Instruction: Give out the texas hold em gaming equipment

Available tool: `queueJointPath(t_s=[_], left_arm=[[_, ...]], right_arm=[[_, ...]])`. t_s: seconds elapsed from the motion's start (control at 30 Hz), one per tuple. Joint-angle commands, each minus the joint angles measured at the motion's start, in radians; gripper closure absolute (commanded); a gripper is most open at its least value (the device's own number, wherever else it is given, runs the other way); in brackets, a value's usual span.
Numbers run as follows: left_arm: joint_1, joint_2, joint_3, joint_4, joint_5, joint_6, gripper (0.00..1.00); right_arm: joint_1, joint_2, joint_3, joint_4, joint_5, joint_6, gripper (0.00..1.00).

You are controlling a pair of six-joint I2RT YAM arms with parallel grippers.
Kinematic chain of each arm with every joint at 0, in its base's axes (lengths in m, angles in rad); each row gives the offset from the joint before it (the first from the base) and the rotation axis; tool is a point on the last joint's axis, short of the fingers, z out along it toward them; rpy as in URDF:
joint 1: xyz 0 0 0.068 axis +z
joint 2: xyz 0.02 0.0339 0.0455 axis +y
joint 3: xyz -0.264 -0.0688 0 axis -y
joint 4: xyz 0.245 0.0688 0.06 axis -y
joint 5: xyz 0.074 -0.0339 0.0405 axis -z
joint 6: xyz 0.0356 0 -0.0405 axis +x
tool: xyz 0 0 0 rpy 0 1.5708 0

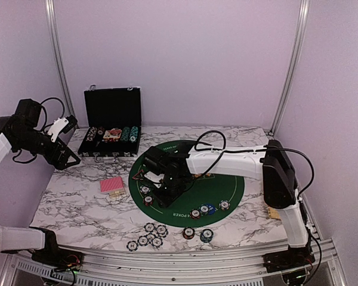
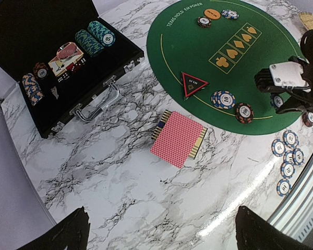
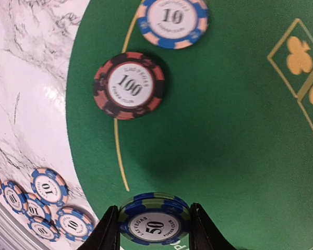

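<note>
Between the fingers of the right claw (image 3: 154,229): one short stack of blue-and-green 50 chips (image 3: 154,208), clamped by its edges over the near-left part of the green felt mat (image 3: 224,130). Whether it touches the felt cannot be told.

Just beside it, by the mat's left edge: one red-and-black 100 chip (image 3: 129,85) and one blue 10 stack (image 3: 172,18), lying flat and apart.

At the mat's left edge, beyond the blue 10 stack: black triangular marker (image 2: 194,83).

Far side of the mat: orange button (image 2: 212,14), with a dark chip (image 2: 204,21) and a blue chip (image 2: 229,14) on either side.

Off the mat, along the near edge of the desk (image 2: 120,198): cluster of blue 10 chips (image 3: 47,187), touching or overlapping.

Left of the mat, on bare marble: deck of red-backed cards (image 2: 178,138), in one roughly squared pile, undealt.

Far-left corner of the desk: black case (image 2: 21,31), lid up, holding teal 50 stacks (image 2: 96,36) and other chips.

Left claw (image 1: 68,143): raised at the desk's left edge near the case, jaws spread wide, carrying nothing.

Status, as judged: distribution partly done. Several chip groups sit at places round the mat and the markers are out. The held stack is not yet set down, the cards are not yet dealt, and the case is not emptied.
</note>
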Motion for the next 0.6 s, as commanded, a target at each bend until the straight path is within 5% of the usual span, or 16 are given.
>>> queueJointPath(t_s=[0.0,0.23,0.57], left_arm=[[-0.004,-0.008,-0.003,-0.022,0.006,-0.003,0.01],[-0.003,-0.005,-0.004,-0.022,0.003,-0.001,0.01],[-0.003,-0.006,-0.008,-0.022,0.007,-0.003,0.01]], right_arm=[[0.029,0.062,0.092,-0.001,-0.052,-0.023,0.89],[0.033,0.111,0.105,0.034,-0.065,-0.029,0.88],[0.031,0.144,0.101,0.046,-0.026,-0.036,0.56]])
